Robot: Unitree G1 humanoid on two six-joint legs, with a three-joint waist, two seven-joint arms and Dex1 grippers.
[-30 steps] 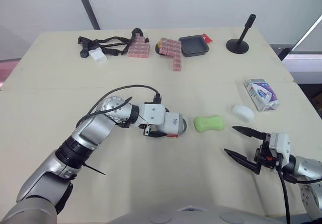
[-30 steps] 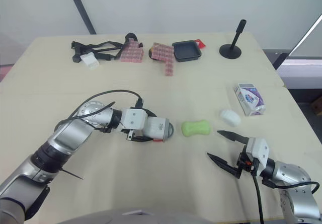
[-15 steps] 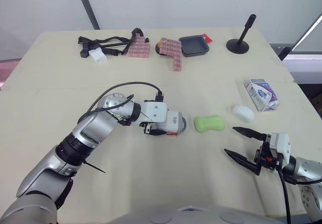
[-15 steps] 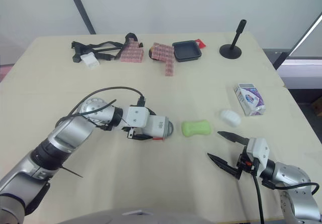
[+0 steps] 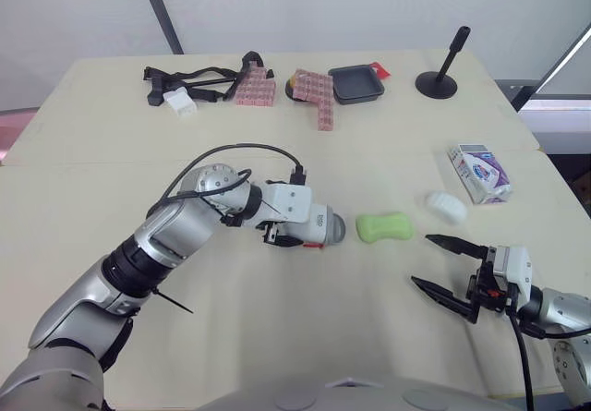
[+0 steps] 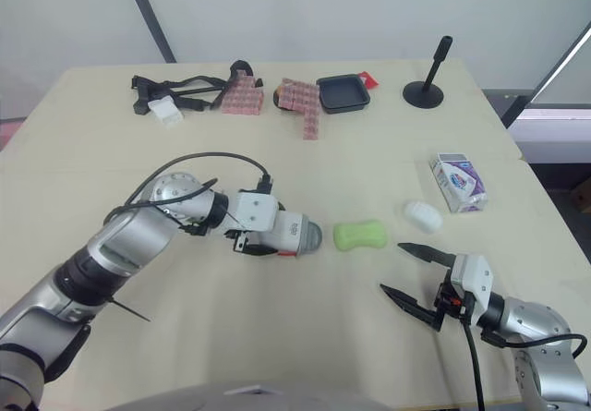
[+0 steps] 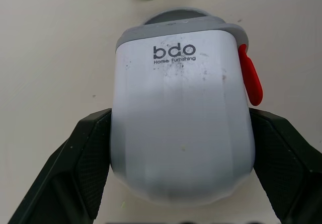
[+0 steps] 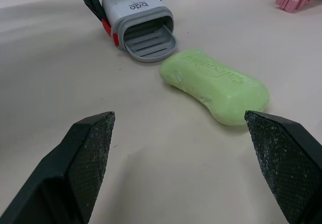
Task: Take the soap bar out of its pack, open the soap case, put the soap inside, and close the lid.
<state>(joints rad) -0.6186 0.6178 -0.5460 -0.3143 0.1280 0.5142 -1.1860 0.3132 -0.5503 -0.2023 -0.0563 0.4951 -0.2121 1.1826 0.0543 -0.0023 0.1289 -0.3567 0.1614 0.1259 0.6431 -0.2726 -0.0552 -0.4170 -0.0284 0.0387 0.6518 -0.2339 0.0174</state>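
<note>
**Ben:** Where is the soap bar (image 5: 384,226) right now?

**Mia:** It is out of its pack (image 5: 480,173). It lies bare on the table (image 5: 305,152), in the middle, well away from every edge.

**Ben:** And the soap case (image 5: 309,226)?

**Mia:** Your left claw (image 7: 179,114) is squeezed onto it, one finger on each side. The case lies on its side. Its open mouth looks straight at the soap, and the soap's end is just beside that mouth. I can't tell if they touch.

**Ben:** Which way does the soap point?

**Mia:** Its long way runs from side to side, almost in line with the case mouth. So I think a push along that line would slide it in.

**Ben:** Which claw should you use?

**Mia:** Your left one is busy. Your right claw (image 5: 423,259) is empty, with its fingers spread wide apart. The soap is near it, a bit ahead and over to the robot's left.

**Ben:** Is there room?

**Mia:** Yes, bare table lies between that claw and the soap. Watch the small white oval thing (image 5: 446,208) near the soap's far end, by the pack. The claw itself sits close to the table's near edge.
</note>
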